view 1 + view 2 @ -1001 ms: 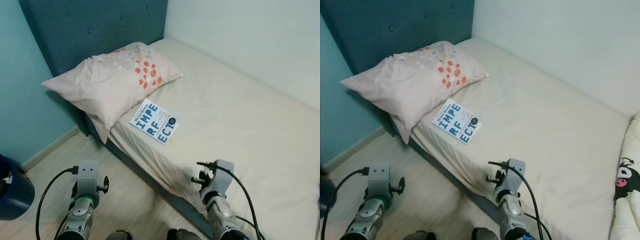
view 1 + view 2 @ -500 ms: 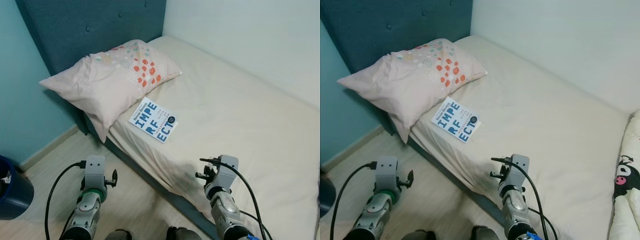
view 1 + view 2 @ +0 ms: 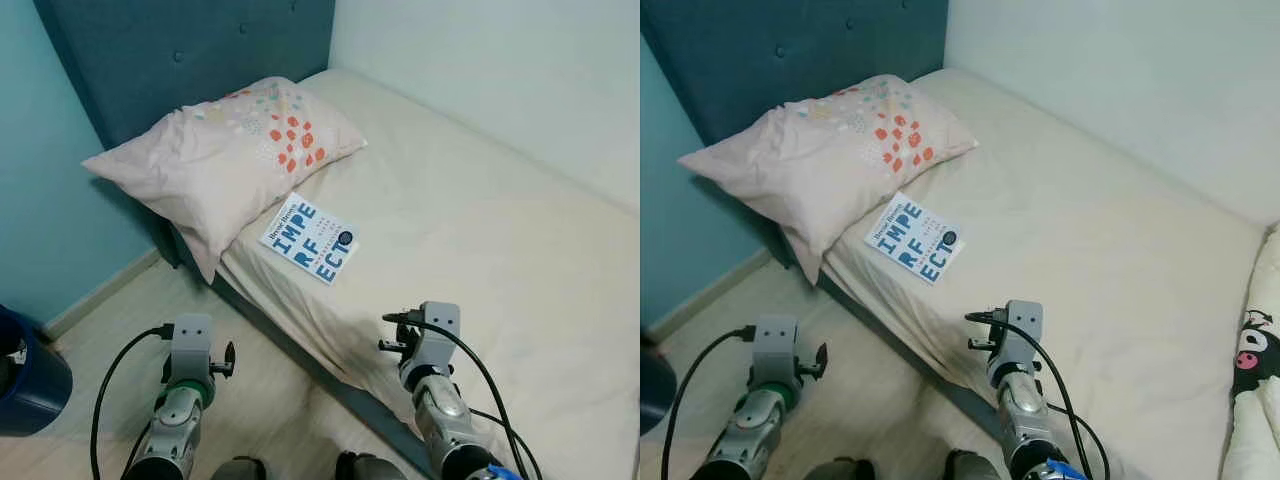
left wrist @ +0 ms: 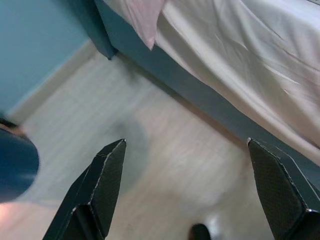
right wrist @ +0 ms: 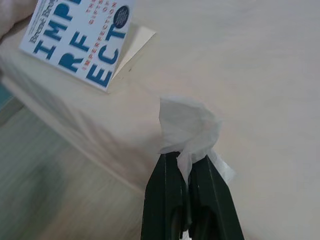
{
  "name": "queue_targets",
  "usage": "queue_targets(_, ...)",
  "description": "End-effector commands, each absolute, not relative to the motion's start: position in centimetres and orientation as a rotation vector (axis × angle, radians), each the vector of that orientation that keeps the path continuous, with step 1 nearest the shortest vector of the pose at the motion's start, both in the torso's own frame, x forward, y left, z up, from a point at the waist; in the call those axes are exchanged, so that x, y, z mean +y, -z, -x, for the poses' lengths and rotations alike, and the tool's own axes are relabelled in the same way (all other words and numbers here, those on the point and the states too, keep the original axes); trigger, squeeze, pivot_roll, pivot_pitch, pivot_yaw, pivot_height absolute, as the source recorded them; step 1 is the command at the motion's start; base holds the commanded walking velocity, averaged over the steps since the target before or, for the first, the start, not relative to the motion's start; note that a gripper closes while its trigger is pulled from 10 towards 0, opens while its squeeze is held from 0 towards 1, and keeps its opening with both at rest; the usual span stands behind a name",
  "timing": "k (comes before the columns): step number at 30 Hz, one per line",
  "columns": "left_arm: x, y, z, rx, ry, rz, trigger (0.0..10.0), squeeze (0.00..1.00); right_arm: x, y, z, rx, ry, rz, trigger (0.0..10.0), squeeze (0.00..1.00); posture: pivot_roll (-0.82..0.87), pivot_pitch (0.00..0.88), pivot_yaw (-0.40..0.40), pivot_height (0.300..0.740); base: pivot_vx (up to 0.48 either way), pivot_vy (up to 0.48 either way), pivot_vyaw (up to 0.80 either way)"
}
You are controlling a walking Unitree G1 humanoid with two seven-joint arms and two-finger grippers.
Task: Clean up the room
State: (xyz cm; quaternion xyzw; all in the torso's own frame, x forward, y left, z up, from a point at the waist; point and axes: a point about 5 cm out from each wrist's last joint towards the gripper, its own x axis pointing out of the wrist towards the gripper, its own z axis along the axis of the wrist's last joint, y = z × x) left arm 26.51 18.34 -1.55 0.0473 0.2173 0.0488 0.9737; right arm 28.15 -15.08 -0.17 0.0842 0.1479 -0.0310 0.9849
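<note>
In the right wrist view my right gripper (image 5: 184,161) is shut on a crumpled white tissue (image 5: 190,127), held just above the cream bed sheet (image 5: 240,60). A white book with blue letters (image 5: 80,35) lies flat beyond it, near the bed's edge and beside the pillow (image 3: 220,160). The same book (image 3: 310,241) lies ahead of my right arm (image 3: 428,340) in the left eye view. My left gripper (image 4: 186,145) is open over the wooden floor beside the bed, with nothing between its fingers.
The bed (image 3: 480,230) has a blue padded headboard (image 3: 200,50) and stands against a white wall. A dark blue bin (image 3: 25,385) stands on the floor at my far left. A white plush with a pink-and-black face (image 3: 1250,360) lies at the bed's right edge.
My right arm has shifted a little to the left, toward the book, still holding the tissue. The left arm has edged slightly inward. The view itself wobbled a little.
</note>
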Motion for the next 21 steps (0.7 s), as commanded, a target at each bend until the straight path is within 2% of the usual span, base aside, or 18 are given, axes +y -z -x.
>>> queue_targets(1, 18.1, 1.6, -26.5, 0.44, -0.081, -0.131, 10.0, 0.0, -15.6, 0.2, -28.0, 0.292, 0.107, -0.178, 10.0, 0.0, 0.06, 0.075, -0.024, 0.74, 0.0, 0.0, 0.0)
queue_targets(2, 18.1, 1.4, -26.7, 0.444, -0.081, -0.12, 10.0, 0.0, -15.7, 0.1, -28.2, 0.293, 0.118, -0.18, 10.0, 0.0, 0.04, 0.054, 0.0, 0.74, 0.0, 0.0, 0.0)
queue_targets(5, 17.8, 1.7, -27.1, 0.517, -0.084, -0.049, 10.0, 0.0, -16.0, -0.2, -28.6, 0.287, 0.135, -0.23, 10.0, 0.0, 0.04, 0.061, -0.011, 0.74, 0.0, 0.0, 0.0)
queue_targets(11, 17.7, 0.0, -28.2, 0.382, -0.06, -0.039, 10.0, 0.0, -15.5, 0.1, -28.5, 0.326, 0.056, -0.158, 10.0, 0.0, 0.06, 0.051, -0.02, 0.74, 0.0, 0.0, 0.0)
queue_targets(15, 17.6, 0.1, -28.3, 0.425, -0.043, -0.03, 10.0, 0.0, -15.7, 0.3, -28.3, 0.331, 0.088, -0.144, 10.0, 0.0, 0.06, 0.052, -0.003, 0.74, 0.0, 0.0, 0.0)
queue_targets(17, 18.0, 0.7, -28.1, 0.484, -0.062, -0.085, 10.0, 0.0, -15.9, 0.4, -28.2, 0.325, 0.112, -0.164, 10.0, 0.0, 0.06, 0.047, 0.002, 0.74, 0.0, 0.0, 0.0)
queue_targets(21, 18.2, 0.4, -28.4, 0.472, -0.068, -0.073, 10.0, 0.0, -15.7, 0.2, -28.2, 0.296, 0.119, -0.167, 10.0, 0.0, 0.05, 0.045, 0.021, 0.74, 0.0, 0.0, 0.0)
